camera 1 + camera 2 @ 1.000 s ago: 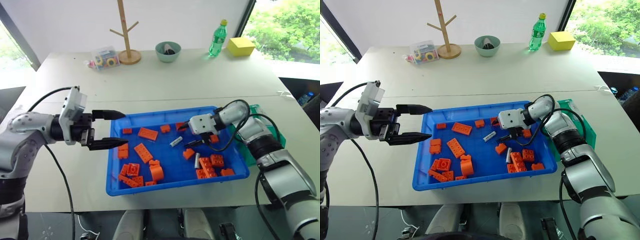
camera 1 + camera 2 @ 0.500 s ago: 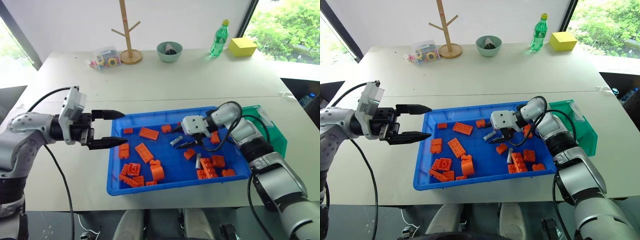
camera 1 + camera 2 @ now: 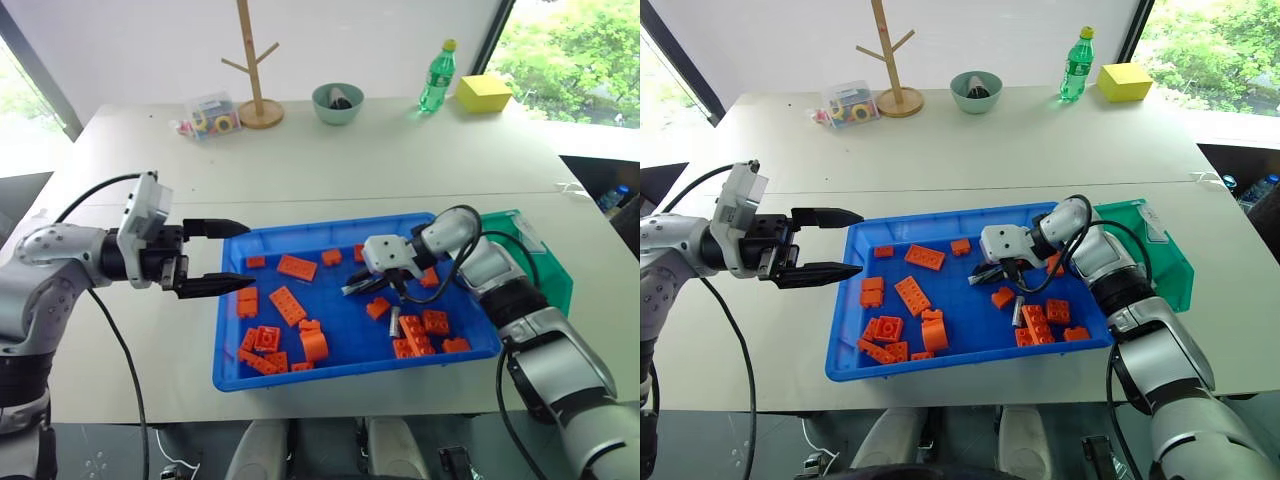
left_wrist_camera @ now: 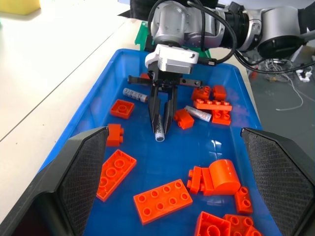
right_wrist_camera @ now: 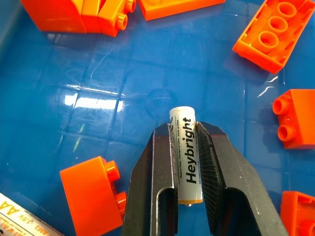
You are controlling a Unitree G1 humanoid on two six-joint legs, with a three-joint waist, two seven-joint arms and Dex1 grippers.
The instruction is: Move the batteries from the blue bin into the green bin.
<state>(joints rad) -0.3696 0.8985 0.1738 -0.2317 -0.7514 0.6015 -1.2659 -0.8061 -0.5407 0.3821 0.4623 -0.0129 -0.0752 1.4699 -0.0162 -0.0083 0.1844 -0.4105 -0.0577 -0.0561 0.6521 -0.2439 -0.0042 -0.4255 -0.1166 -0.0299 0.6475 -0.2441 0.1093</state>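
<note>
Tabletop w/ blue bin (image 3: 228,375): our right gripper (image 5: 186,147) clamps a battery (image 5: 185,152), left gripper (image 3: 235,257) gapes empty; next lift toward green bin (image 3: 548,268) at 3 o'clock.

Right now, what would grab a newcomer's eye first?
The bright blue bin at the table's near edge, strewn with orange toy bricks. Over its middle the right tool is shut on a battery printed Heybright. The left tool hangs open at the bin's left rim.
</note>
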